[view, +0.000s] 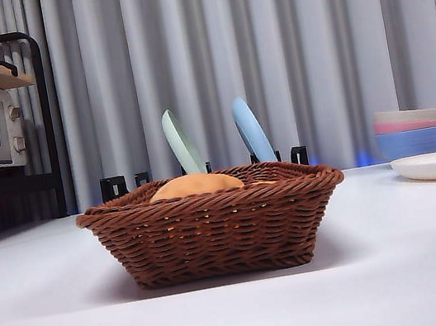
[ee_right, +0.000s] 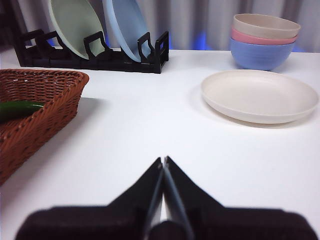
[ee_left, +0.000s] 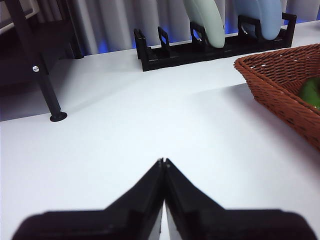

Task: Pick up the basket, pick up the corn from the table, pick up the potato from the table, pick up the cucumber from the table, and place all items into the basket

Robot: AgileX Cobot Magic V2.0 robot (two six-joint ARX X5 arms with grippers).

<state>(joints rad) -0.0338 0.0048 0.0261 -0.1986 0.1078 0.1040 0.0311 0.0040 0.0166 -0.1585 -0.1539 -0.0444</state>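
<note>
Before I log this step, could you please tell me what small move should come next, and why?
Probably none beyond staying parked. The potato and cucumber already lie in the basket; the corn is not visible, perhaps hidden below the rim. The left pincer and right pincer are shut over bare table, holding nothing.

basket (view: pixel 214 226) sitting mid-table | potato (view: pixel 196 185) lying inside it | dish rack (view: pixel 202 170) standing behind | bowls (view: pixel 413 130) stacking far right

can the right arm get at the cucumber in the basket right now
Probably yes. The cucumber lies uncovered in the open-topped basket, only bare table lies between it and the shut right pincer, which must open first.
</note>
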